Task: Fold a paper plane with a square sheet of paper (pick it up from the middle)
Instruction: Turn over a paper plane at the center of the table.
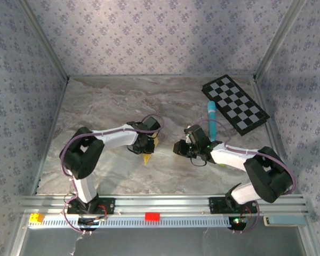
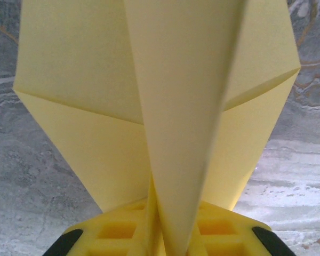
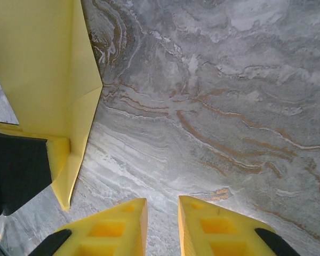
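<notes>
The yellow paper (image 2: 170,106) is folded into a pointed paper plane shape with a centre crease and two flaps spreading to the sides. My left gripper (image 2: 173,216) is shut on its centre fold, which stands up between the yellow fingers (image 2: 114,230). From above, the left gripper (image 1: 148,145) is at mid-table with the paper's tip (image 1: 147,158) poking out toward the near edge. My right gripper (image 1: 179,148) hovers just to its right. Its jaws (image 3: 162,201) stand a little apart over bare table with nothing between them. The paper (image 3: 48,80) lies to their left, untouched.
A light-blue marker (image 1: 212,120) lies behind the right gripper, and a black-and-white checkered board (image 1: 236,104) sits at the back right. Small red (image 1: 152,216) and yellow (image 1: 36,217) blocks rest on the front rail. Walls close in the marble table (image 1: 106,101).
</notes>
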